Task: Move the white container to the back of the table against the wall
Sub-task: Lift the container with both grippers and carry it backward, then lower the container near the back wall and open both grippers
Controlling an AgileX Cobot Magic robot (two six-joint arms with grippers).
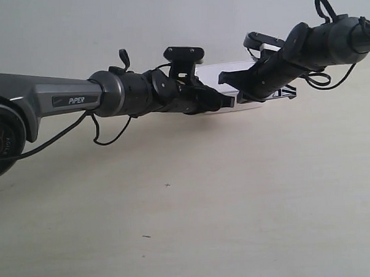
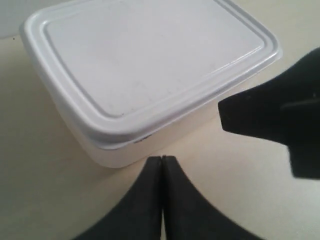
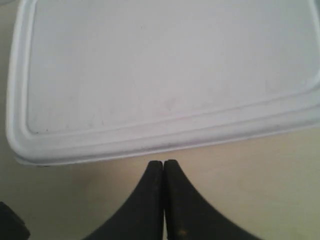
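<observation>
White container (image 1: 219,69) sits far back on the table (image 1: 237,204), close under the wall (image 1: 76,27); touching it or not, can't tell. Left gripper (image 2: 162,160) has its fingers pressed together, nothing held, tips right by the box's side. Right gripper (image 3: 163,163) is closed too, empty, just beside the rim.

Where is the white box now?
In the exterior view, the shallow white plastic box lies right of centre on the pale table, near the wall, behind the left gripper and right gripper.

Soft, even light casts faint shadows on the table (image 1: 237,204); both wrist views are slightly blurred.
</observation>
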